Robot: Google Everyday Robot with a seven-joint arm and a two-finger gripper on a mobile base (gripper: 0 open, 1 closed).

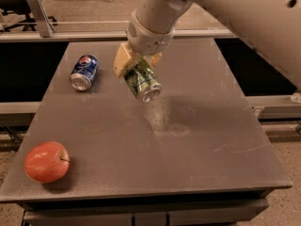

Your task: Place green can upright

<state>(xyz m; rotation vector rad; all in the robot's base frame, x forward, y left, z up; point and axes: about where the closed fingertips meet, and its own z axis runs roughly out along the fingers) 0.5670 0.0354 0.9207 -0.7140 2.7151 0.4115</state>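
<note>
Pincer [138, 67] clenched on green can [144, 83]; can tilted, held above desk [197, 154], right of Pepsi can [84, 72].

My arm [244, 13] is a thick, smooth tube of off-white shell, rounded all over, with one small dark round hole near the upper right edge of my view. It narrows into a paler cylindrical wrist [153, 25] that ends in a wider collar with a faint seam. Under that collar, over the far half of the table [211, 140], my gripper [139, 69] is short and blocky, its fingers [123, 60] yellowish tan, duller than the shell
</note>
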